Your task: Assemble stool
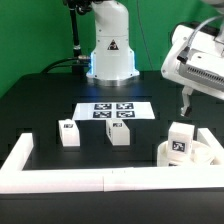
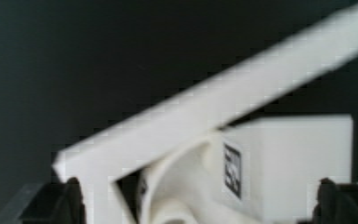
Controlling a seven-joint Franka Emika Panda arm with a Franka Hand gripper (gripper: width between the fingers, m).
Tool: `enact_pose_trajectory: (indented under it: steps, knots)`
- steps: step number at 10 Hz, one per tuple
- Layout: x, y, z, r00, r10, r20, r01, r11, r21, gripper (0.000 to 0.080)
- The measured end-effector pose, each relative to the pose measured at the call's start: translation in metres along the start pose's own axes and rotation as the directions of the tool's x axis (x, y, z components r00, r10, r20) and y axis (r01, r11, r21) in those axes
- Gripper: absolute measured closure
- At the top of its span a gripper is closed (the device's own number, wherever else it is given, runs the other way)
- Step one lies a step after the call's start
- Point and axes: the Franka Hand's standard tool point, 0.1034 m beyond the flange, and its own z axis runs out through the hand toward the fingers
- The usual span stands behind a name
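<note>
The round white seat [image 1: 207,152] lies at the exterior view's right, near the front wall. One white leg block [image 1: 180,141] with a marker tag stands on or against the seat. Two more leg blocks [image 1: 69,133] [image 1: 118,133] stand apart on the black table in front of the marker board. My gripper [image 1: 185,103] hangs a little above the seat and that leg block. In the wrist view the gripper [image 2: 197,206] is open and empty, its dark fingertips [image 2: 62,202] wide apart. The blurred seat [image 2: 172,192] and the tagged leg block [image 2: 274,160] lie below.
The marker board [image 1: 112,111] lies in the middle of the table. The long white border wall [image 1: 60,180] runs along the front and the exterior view's left, and crosses the wrist view [image 2: 247,85]. The robot base [image 1: 110,55] stands at the back.
</note>
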Motion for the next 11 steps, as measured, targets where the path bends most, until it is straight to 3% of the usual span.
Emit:
enact_pose_trajectory:
  steps: [1, 3, 6, 7, 8, 11]
  knots:
    - [0.001, -0.003, 0.0, 0.997, -0.058, 0.043, 0.061, 0.996, -0.071, 0.0151]
    - [0.009, -0.006, 0.003, 0.998, -0.065, 0.027, 0.066, 0.997, -0.035, 0.0151]
    - [0.007, -0.008, 0.004, 0.998, -0.06, 0.027, 0.061, 0.997, -0.035, 0.0151]
    - [0.005, -0.016, 0.009, 0.998, -0.054, 0.023, 0.055, 0.998, -0.028, 0.0151]
    - [0.0, -0.034, 0.018, 1.0, 0.012, 0.026, -0.012, 1.0, 0.004, 0.0151]
    - [0.017, -0.012, 0.002, 0.99, 0.095, 0.109, -0.106, 0.989, 0.101, 0.0151]
